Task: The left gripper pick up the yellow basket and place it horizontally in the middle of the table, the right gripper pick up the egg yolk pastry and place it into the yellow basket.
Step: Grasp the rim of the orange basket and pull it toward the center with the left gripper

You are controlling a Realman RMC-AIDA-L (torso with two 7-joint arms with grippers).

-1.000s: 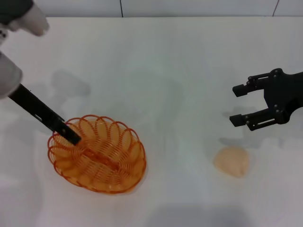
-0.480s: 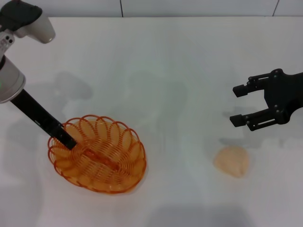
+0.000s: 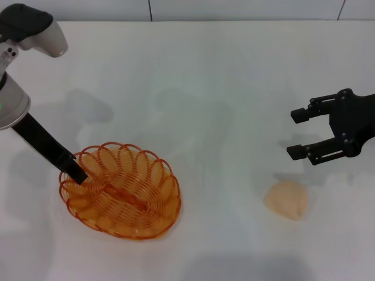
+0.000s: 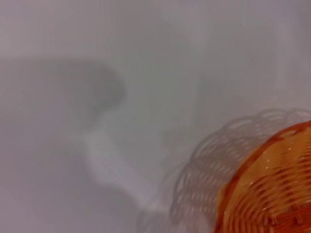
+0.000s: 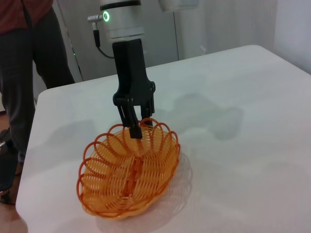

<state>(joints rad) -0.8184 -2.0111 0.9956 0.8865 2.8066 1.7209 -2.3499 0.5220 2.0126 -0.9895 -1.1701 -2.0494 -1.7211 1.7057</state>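
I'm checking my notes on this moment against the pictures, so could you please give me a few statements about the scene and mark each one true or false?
1. The left gripper is at the rim of the yellow basket. True.
2. The egg yolk pastry lies inside the basket. False: it lies on the bare table, far to the basket's right.
3. The right gripper hangs with its fingers spread, holding nothing. True.
4. The right gripper is clamped on the pastry. False: it is apart from the pastry, farther back on the table.
5. The basket is upside down. False: its hollow faces up.
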